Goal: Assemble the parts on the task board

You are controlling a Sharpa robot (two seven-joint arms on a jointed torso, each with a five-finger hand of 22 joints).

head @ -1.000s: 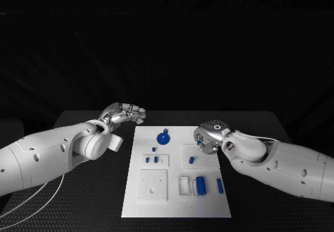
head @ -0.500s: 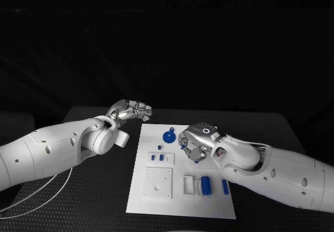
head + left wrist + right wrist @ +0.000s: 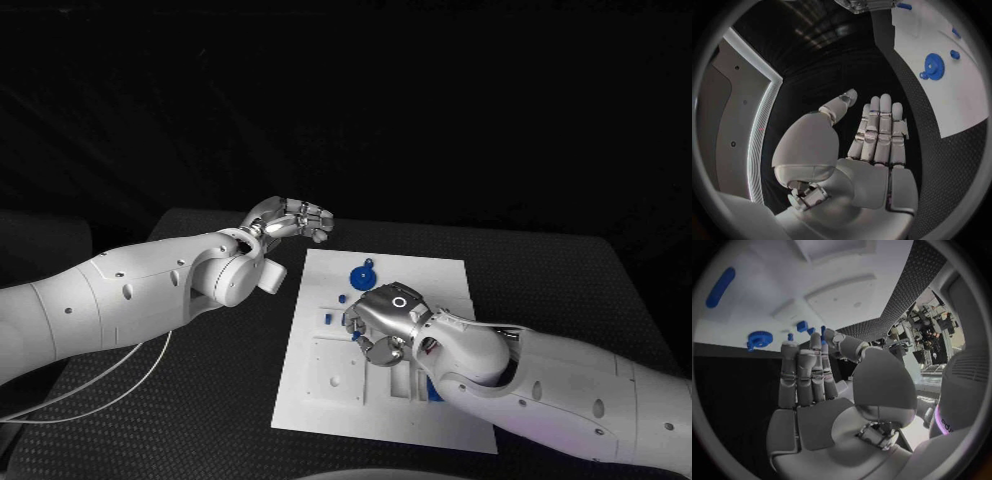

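Right hand hovers over the middle of the task board, fingers close together, holding a small blue peg; its wrist view shows the palm facing the board. Left hand sits off the board's far left corner over the black table, fingers extended side by side in its wrist view, empty. Blue gear lies near the board's far edge; a long blue pin lies apart on the board. Small blue pegs stand just beyond the right fingertips. Judgement: carrying a picked peg to its place. Lower the held peg to its place and release it, avoid knocking its neighbours.
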